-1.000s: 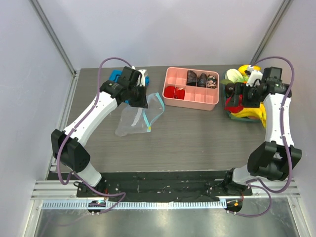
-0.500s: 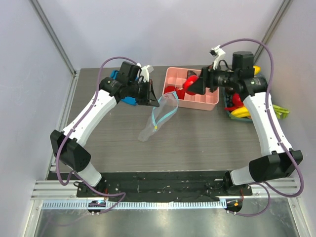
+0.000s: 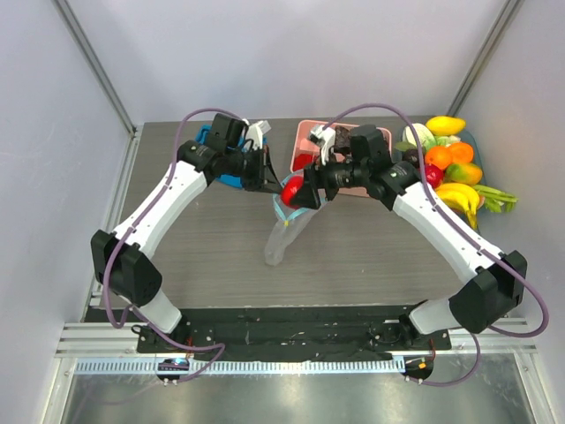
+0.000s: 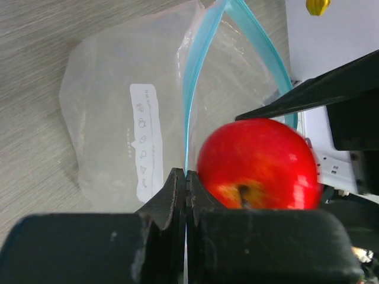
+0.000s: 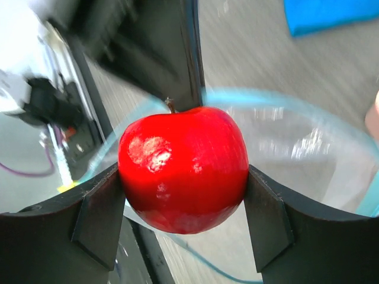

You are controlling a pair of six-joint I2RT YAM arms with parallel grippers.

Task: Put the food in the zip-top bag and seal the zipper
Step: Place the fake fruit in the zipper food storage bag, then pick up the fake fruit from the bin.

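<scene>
My left gripper point(image 3: 275, 181) point(image 4: 186, 177) is shut on the teal-blue zipper point(image 4: 192, 89) and holds the clear zip-top bag point(image 3: 281, 237) point(image 4: 112, 112) up by its mouth, the bag hanging down to the table. My right gripper point(image 3: 298, 192) point(image 5: 183, 204) is shut on a red apple point(image 3: 292, 190) point(image 5: 183, 168) point(image 4: 257, 163) and holds it at the bag's open mouth point(image 5: 296, 136). More food, an orange point(image 3: 438, 157), a yellow banana bunch point(image 3: 461, 196) and green pieces, lies piled at the far right.
A pink compartment tray point(image 3: 357, 181) with dark and red pieces stands at the back, partly behind my right arm. A folded blue cloth point(image 3: 231, 178) point(image 5: 331, 15) lies at the back left under my left arm. Grey walls close in both sides.
My right arm has swung left with the red apple, from over the pink tray to the bag's mouth. My left gripper has lifted the bag, which now hangs more upright.
</scene>
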